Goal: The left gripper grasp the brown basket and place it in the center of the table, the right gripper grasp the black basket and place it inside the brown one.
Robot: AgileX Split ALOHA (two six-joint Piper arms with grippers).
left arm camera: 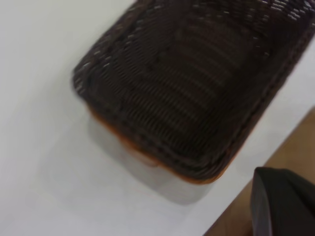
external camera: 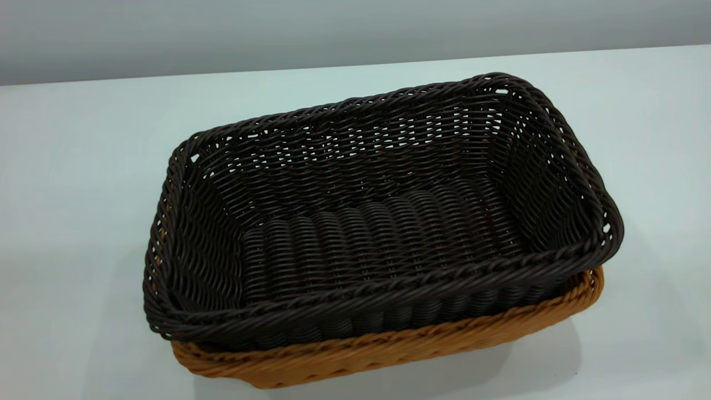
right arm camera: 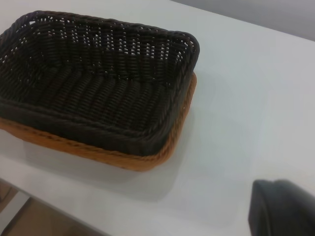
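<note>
The rectangular, very dark brown-black woven wicker basket [external camera: 383, 222] sat nested inside the rectangular orange-tan woven wicker basket [external camera: 389, 347], the pair standing together near the middle of the plain white-grey counter [external camera: 78, 183]. Only the tan basket's braided rim and a strip of its sloping side showed below and beside the dark one, whose rim rode a little higher. By that arrangement the task looked essentially complete. Neither hand touched the baskets: the left hand [left arm camera: 283, 201] appeared only as a bulky dark shape at the edge of its own wrist view, off past the counter's edge, and the right hand [right arm camera: 283, 209] likewise showed as a dark mass at the corner of its view, well apart from the stack; whether either was wide or narrow could not be told. Both baskets would probably handle as light and fairly stiff, with some springy give in the open-weave walls. The ribbed weave should offer good friction rather than slip. The thick braided rim, taken midway along a long or short side with one finger inside and one outside, seemed the soundest hold.
</note>
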